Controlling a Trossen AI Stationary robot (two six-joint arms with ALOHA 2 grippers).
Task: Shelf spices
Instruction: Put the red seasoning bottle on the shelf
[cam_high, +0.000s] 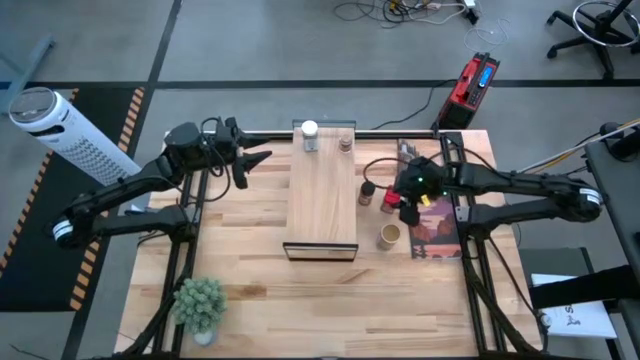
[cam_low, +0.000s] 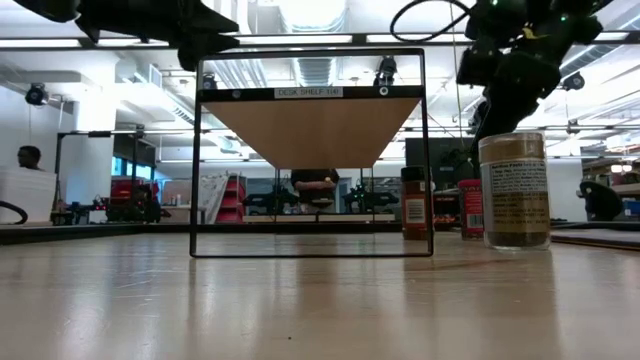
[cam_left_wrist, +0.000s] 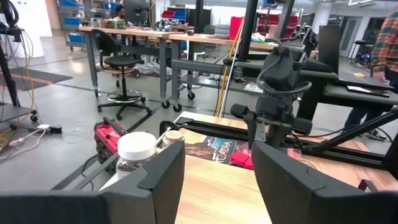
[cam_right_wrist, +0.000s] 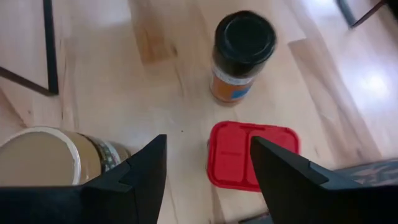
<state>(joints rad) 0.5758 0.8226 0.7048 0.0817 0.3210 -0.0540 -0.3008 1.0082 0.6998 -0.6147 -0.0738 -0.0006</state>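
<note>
The right gripper (cam_right_wrist: 208, 165), fingers spread and empty, is hovering directly above the red-lidded spice tin (cam_right_wrist: 252, 155) standing right of the pale-wood shelf board (cam_high: 322, 195), apparently preparing to descend and pinch it, while the left gripper (cam_high: 255, 160), fingers apart, is waiting left of the white-capped jar (cam_high: 309, 134).

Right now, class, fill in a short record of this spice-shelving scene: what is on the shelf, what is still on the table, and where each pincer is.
on shelf: white-capped jar and a small brown-topped jar, at the far end of the shelf
on table: black-lidded jar, red tin, tan-topped jar
left pincer: open, empty, beside the shelf's far end
right pincer: open, above the red tin
</note>
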